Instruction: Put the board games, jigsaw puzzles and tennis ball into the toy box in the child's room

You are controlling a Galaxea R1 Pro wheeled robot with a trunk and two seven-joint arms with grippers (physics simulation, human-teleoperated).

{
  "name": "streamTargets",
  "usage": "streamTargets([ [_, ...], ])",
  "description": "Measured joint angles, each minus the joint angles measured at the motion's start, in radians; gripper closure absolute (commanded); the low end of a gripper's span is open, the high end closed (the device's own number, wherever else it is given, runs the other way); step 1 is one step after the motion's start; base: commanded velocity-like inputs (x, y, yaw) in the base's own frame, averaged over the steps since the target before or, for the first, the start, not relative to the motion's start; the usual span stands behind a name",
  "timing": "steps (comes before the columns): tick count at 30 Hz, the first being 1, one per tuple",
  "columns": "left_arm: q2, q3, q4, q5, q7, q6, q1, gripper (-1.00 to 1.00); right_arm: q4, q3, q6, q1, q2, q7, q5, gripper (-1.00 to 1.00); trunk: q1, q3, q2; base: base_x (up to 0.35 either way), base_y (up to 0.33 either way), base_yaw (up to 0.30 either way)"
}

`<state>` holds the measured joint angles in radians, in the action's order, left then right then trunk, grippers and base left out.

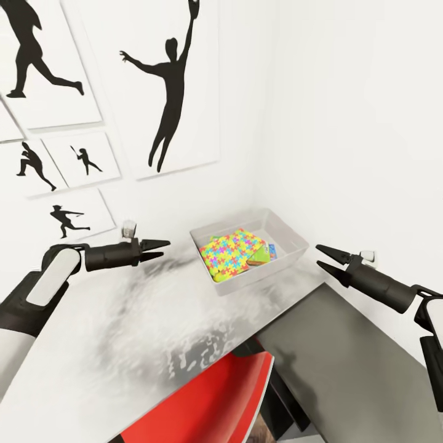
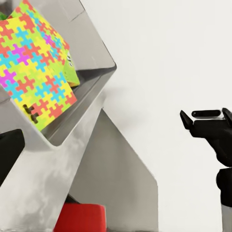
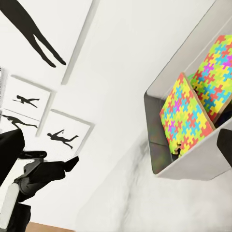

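**Toy box part-loaded; both arms empty — risks from here**

Toy box (image 1: 289, 237) sits at the far right corner of the table (image 1: 123, 332), close against the walls. Inside: jigsaw puzzles (image 1: 231, 255), two multicolour squares, which the right wrist view shows leaning on edge against each other rather than lying flat. Beside them, toward the right end of the box, a green-edged board game (image 1: 263, 254) shows partly; a blue corner next to it may be a second box, cannot confirm. No tennis ball is visible in the box, though it could be hidden under the puzzles.

Left gripper (image 1: 161, 248) hovers over the table just left of the box, jaws parted wide, nothing between them. Right gripper (image 1: 325, 258) hangs just right of the box, above the lower dark cabinet (image 1: 344, 357), jaws parted wide, also empty.

Judged risks:
- Tilted puzzles take up room; a flat game box dropped on them could ride up over the sloping rim and slide out.
- Box is light and shallow; a sideways nudge from either arm could shove it along the table or against the wall.
- Red chair (image 1: 215, 400) stands close under the near table edge; base movement could clip it.
- Remaining toys are out of sight, so the count is unverified.
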<state>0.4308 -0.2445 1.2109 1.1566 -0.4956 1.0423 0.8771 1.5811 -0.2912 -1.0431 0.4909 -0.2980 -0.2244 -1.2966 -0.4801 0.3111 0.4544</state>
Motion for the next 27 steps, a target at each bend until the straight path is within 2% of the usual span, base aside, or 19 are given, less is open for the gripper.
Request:
streamTargets([
  [6,0.013,0.002,0.0,-0.001,0.0,0.0,-0.034,-1.0,0.0,0.001,0.0,-0.006,0.002,0.001,0.003,-1.0,0.0,-0.01,0.0,0.0,0.0,0.0],
  [10,0.038,0.003,0.0,-0.001,-0.001,0.0,-0.066,-1.0,-0.001,0.0,0.0,-0.04,0.003,0.001,0.009,-1.0,0.0,-0.016,0.0,0.0,0.0,0.0],
  [11,0.054,0.004,0.0,-0.002,-0.001,0.0,-0.085,-1.0,-0.001,-0.001,0.0,-0.065,0.003,0.001,0.012,-1.0,0.0,-0.018,0.0,0.0,0.0,0.0],
  [16,0.09,0.006,0.0,-0.001,-0.005,0.0,-0.138,-1.0,0.0,-0.003,0.0,-0.125,0.004,0.0,0.014,-1.0,0.0,-0.026,0.0,0.0,0.0,0.0],
  [18,0.108,0.006,0.0,-0.003,-0.02,-0.003,-0.176,-1.0,0.0,-0.004,0.0,-0.162,0.004,0.0,0.015,-1.0,0.0,-0.029,0.0,0.0,0.0,0.0],
  [24,0.13,0.013,-0.006,-0.008,-0.071,-0.018,-0.256,-1.0,0.001,-0.006,0.001,-0.277,0.007,-0.001,0.017,-1.0,0.0,-0.039,0.0,-0.013,0.0,0.0],
  [25,0.134,0.027,-0.008,-0.009,-0.087,-0.02,-0.272,-1.0,0.001,-0.008,0.003,-0.311,0.008,-0.001,0.019,-1.0,0.0,-0.041,0.0,-0.079,0.005,0.0],
  [27,0.138,0.048,-0.008,-0.01,-0.099,-0.02,-0.283,-1.0,0.001,-0.01,0.005,-0.339,0.009,-0.001,0.017,-1.0,0.0,-0.044,0.0,-0.113,0.021,0.0],
])
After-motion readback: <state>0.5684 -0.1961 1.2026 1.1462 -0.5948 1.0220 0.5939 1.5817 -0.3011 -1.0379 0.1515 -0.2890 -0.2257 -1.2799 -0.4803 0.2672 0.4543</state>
